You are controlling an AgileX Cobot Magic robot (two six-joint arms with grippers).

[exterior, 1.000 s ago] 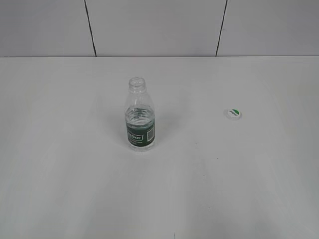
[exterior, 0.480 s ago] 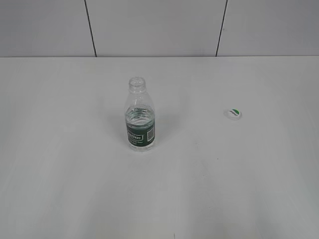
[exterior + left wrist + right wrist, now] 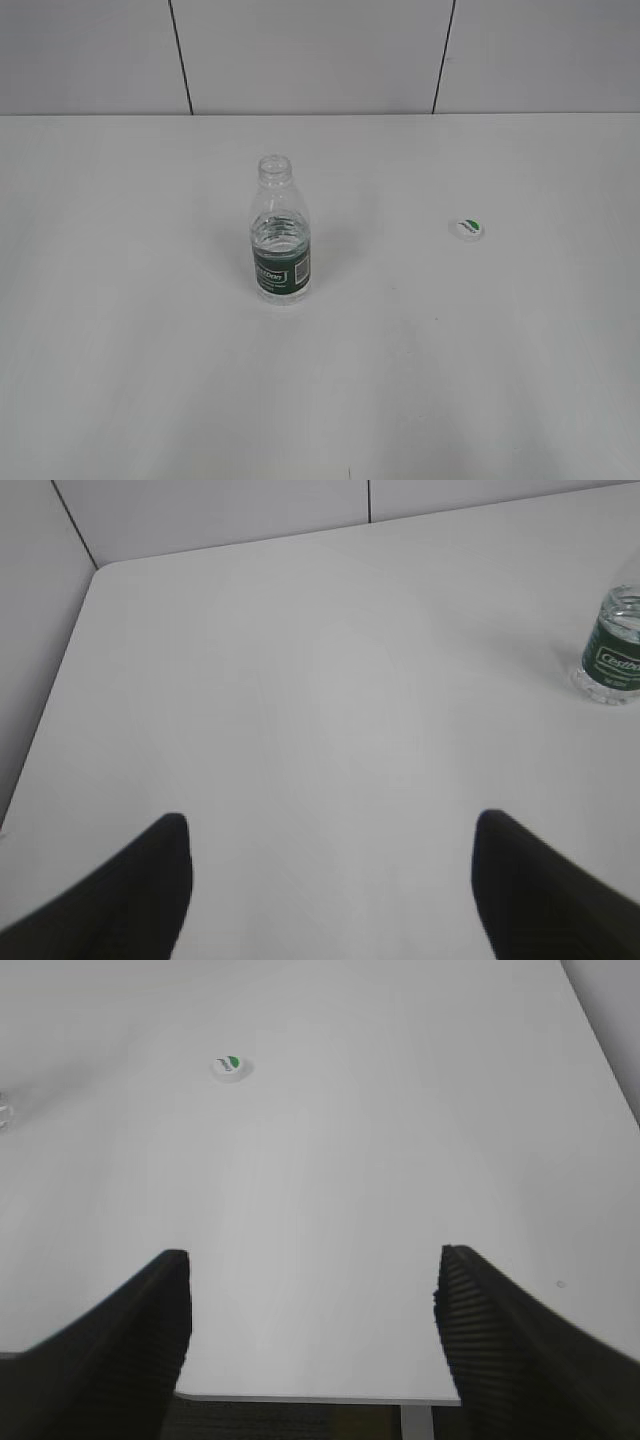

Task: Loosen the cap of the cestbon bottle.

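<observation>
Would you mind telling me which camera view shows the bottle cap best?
The exterior view: the cap lies in plain sight on the table, green mark visible. The right wrist view shows it smaller and farther off; the left wrist view misses it.

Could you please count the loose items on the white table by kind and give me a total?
Small clear plastic water bottle with a dark green label band, standing upright and uncapped: 1
Small round white plastic screw cap with a green mark on top, lying apart from the bottle: 1
Total: 2

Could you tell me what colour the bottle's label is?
Dark green with white lettering, clearest in the left wrist view.
</observation>
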